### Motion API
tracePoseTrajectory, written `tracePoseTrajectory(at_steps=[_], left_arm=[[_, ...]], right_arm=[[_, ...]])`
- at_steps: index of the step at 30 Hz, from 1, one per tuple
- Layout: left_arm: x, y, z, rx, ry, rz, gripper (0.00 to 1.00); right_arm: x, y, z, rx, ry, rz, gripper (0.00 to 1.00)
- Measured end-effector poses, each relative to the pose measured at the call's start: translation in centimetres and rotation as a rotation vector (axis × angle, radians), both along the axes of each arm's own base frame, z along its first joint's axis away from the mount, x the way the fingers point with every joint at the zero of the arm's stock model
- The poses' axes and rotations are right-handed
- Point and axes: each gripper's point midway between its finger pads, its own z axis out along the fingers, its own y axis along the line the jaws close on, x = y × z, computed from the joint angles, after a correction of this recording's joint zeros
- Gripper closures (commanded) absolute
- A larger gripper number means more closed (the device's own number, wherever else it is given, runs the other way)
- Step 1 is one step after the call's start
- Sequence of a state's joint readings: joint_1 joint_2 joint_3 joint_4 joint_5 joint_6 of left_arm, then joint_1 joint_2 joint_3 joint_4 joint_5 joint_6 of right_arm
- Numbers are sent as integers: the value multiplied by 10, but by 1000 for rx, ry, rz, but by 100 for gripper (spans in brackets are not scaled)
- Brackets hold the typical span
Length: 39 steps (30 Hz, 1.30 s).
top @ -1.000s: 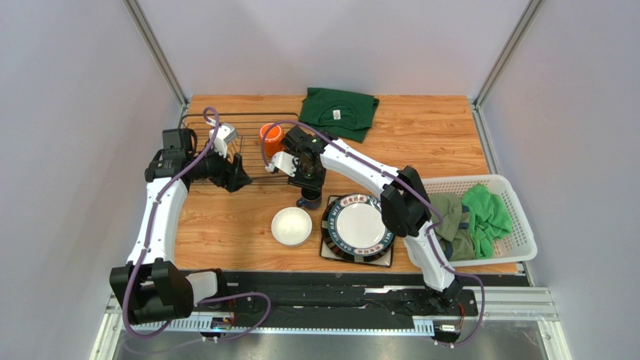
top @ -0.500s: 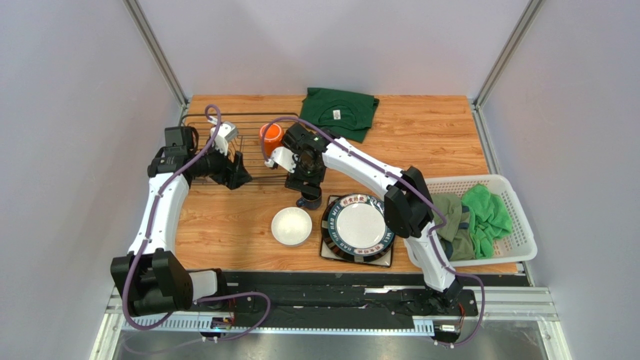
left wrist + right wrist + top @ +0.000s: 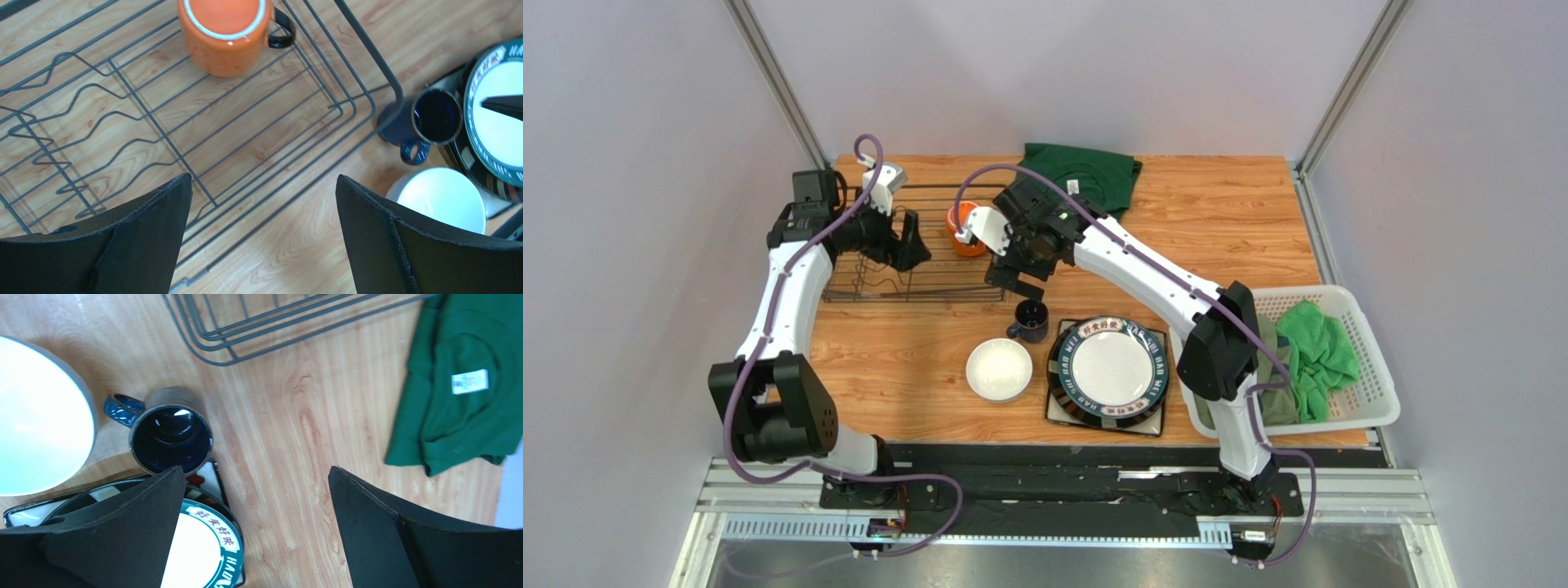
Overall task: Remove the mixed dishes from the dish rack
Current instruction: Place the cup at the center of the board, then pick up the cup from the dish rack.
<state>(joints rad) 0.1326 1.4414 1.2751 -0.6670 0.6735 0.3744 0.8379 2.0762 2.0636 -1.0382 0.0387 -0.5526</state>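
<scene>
The dish rack [image 3: 879, 251] stands at the back left with the orange mug [image 3: 961, 228] upside down in its right end. My left gripper [image 3: 913, 249] hovers open over the rack, short of the orange mug [image 3: 224, 33]. The dark blue mug [image 3: 1027, 321] stands upright on the table beside the small white bowl [image 3: 999, 369]. The round dark-rimmed plate [image 3: 1108, 368] lies on the square flowered plate [image 3: 1060, 413]. My right gripper [image 3: 1016, 282] hangs open and empty above the dark blue mug [image 3: 170, 433].
A folded dark green shirt [image 3: 1076, 181] lies at the back centre. A white slatted laundry basket [image 3: 1369, 368] with green cloths sits at the right edge. Grey walls close in the table's left and right sides.
My right gripper has opened, let go of the dark blue mug on the table and risen away towards the back. My left gripper has moved back over the rack and opened wider.
</scene>
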Motion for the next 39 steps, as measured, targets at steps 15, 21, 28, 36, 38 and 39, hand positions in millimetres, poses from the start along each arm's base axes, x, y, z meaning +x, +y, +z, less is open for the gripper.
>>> tracePoseTrajectory(at_steps=[15, 21, 28, 36, 38, 39], left_arm=[[56, -9, -25, -22, 129, 182, 6], [67, -6, -15, -21, 104, 211, 6], [69, -2, -17, -4, 104, 225, 6], [66, 6, -25, 43, 109, 252, 6], [64, 10, -27, 54, 110, 259, 6], [62, 12, -28, 59, 110, 264, 6]], right_arm=[[20, -11, 39, 121, -196, -146, 24], [43, 4, 58, 220, -271, -172, 29], [79, 35, 53, 308, -297, -173, 29], [100, 67, 21, 353, -254, -130, 30], [103, 75, 16, 373, -239, -115, 30], [104, 78, 13, 381, -232, -108, 30]])
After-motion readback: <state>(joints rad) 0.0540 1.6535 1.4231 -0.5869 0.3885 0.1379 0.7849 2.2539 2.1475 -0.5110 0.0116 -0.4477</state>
